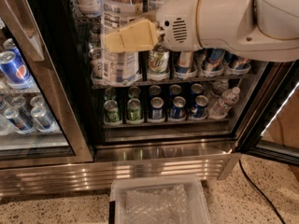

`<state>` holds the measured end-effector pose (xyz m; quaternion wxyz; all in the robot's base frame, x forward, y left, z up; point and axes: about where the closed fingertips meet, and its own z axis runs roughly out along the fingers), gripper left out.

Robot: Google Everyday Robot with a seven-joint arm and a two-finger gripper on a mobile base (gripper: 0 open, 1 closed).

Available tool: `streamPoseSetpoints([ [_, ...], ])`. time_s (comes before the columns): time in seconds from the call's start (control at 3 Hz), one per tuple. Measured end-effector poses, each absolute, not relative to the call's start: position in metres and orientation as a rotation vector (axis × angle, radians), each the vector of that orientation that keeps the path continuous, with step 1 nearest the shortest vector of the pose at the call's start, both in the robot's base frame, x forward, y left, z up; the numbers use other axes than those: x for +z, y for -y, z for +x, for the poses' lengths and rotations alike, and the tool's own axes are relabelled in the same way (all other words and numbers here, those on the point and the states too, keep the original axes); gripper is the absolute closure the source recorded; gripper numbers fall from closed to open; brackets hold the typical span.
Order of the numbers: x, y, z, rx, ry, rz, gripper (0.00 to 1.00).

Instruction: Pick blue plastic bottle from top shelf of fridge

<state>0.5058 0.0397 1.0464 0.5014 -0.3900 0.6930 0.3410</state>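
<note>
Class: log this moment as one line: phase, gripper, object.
phase: carry | gripper: shut on blue plastic bottle, upper fridge opening | bottle: upright, in front of can rack

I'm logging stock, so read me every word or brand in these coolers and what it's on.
"pepsi": blue metal can, neighbouring cooler, left.
Black print, tall clear plastic bottle with pale label, clamped in the gripper at the open fridge: too small.
Other cans: blurred.

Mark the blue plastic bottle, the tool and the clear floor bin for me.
blue plastic bottle [119, 67]: camera view, lower label, under the tool.
tool [115, 40]: camera view, tan finger tip crossing the bottle's front.
clear floor bin [157, 181]: camera view, far rim.
</note>
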Motion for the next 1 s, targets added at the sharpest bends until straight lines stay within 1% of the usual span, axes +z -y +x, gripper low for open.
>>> streamPoseSetpoints([
  [0.33, 1.024, -0.041, 0.495, 0.881, -1.722, -0.935, 1.00],
  [0.67, 1.002, -0.027, 0.483, 0.938, -1.782, -0.891, 1.00],
  [1.0, 1.002, -0.027, 0.483, 0.938, -1.782, -0.891, 1.00],
])
